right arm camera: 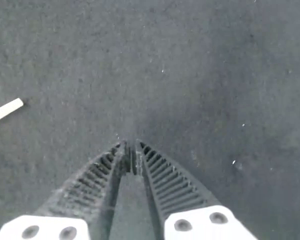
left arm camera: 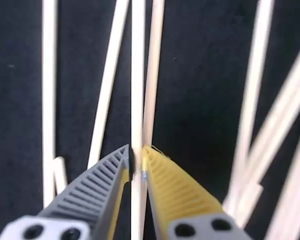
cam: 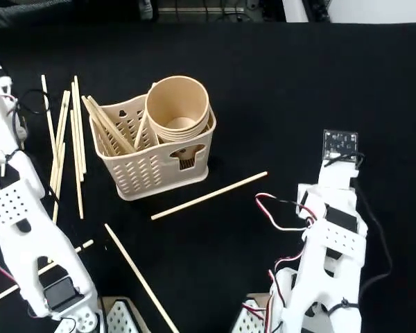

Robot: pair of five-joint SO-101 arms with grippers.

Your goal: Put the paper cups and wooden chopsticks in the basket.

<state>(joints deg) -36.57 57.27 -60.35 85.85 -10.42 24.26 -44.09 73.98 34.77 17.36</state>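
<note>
left pincer (left arm camera: 137, 154) clamping chopstick (left arm camera: 138, 75), lengthwise along pincer

Cups (cam: 178, 104) in basket (cam: 142, 173); loose chopsticks (cam: 77, 149) left of it

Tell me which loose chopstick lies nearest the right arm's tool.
The lone slanted chopstick in front of the basket; its tip points toward the right tool. The others lie on the basket's far side or near the left arm.
</note>
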